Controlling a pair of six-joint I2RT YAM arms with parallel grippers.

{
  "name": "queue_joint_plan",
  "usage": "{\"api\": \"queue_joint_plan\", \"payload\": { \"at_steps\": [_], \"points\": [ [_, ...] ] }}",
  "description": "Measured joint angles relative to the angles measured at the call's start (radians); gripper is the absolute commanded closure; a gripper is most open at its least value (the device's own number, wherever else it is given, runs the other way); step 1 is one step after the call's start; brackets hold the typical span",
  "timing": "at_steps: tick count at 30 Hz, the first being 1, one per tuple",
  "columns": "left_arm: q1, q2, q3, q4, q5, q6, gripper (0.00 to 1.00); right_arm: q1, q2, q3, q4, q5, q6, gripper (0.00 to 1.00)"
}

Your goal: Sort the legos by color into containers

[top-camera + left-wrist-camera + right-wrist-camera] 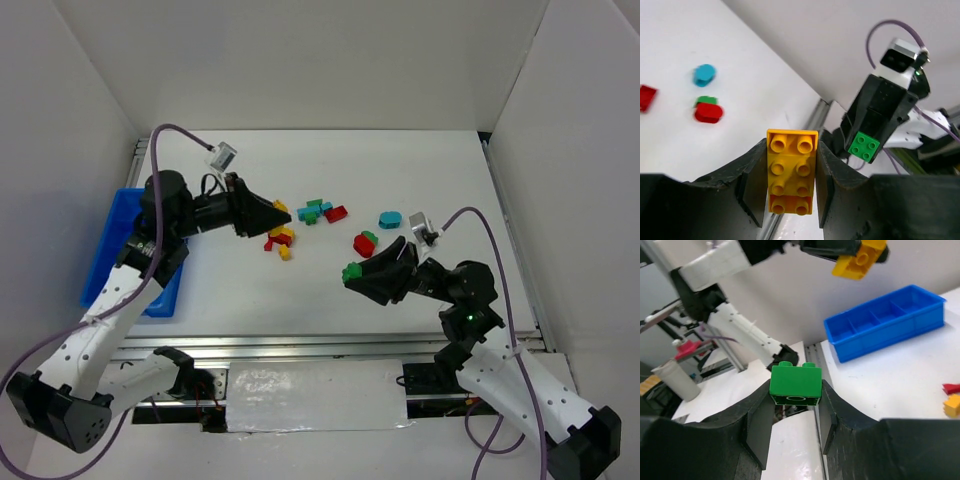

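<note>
White walls [300, 60] box in the pale desk [300, 300] you are working over. The biggest thing on it is the long blue tray [112, 225], which lies behind your left hand, partly under that arm. The right wrist view shows its four compartments [875, 320] set in a row. Your left hand [791, 147] is clenched on a yellow brick [791, 175], with a finger against each long side of the eight-stud piece and the studs facing the wrist camera. Your right hand [795, 390] is likewise grasping a green brick [795, 382], a square four-stud piece pinched at its fingertips and pointed toward the left hand. The two hands are well apart. The loose bricks mostly lie between them. A cluster of teal, green and red bricks [318, 210] sits just ahead of the left hand's tips, and small yellow and red bricks [280, 238] lie just beside those tips on the near side. Just beyond the right hand's tips you have a rounded red brick [363, 245] touching a small green piece [370, 236], and a little farther on a rounded teal brick [390, 219].
</note>
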Motion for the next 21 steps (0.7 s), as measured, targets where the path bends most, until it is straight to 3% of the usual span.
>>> {"api": "queue_joint_plan", "payload": {
  "at_steps": [2,6,13,18,21],
  "points": [
    [0.053,-0.012,0.026,-0.077,-0.034,0.037,1.0,0.0,0.004,0.002,-0.034,0.024,-0.022,1.0],
    [0.202,0.024,0.151,-0.32,-0.335,0.051,1.0,0.0,0.04,0.028,-0.157,0.103,-0.046,1.0],
    [0.567,0.255,0.177,-0.491,-0.841,-0.125,1.0,0.0,0.114,0.091,-0.315,0.225,-0.038,1.0],
    [0.643,0.464,0.204,-0.497,-0.974,-0.176,0.98,0.0,0.125,0.108,-0.35,0.227,-0.03,1.0],
    [0.666,0.573,0.263,-0.476,-1.006,-0.182,0.89,0.0,0.125,0.108,-0.359,0.222,-0.025,1.0]
  ]
}}
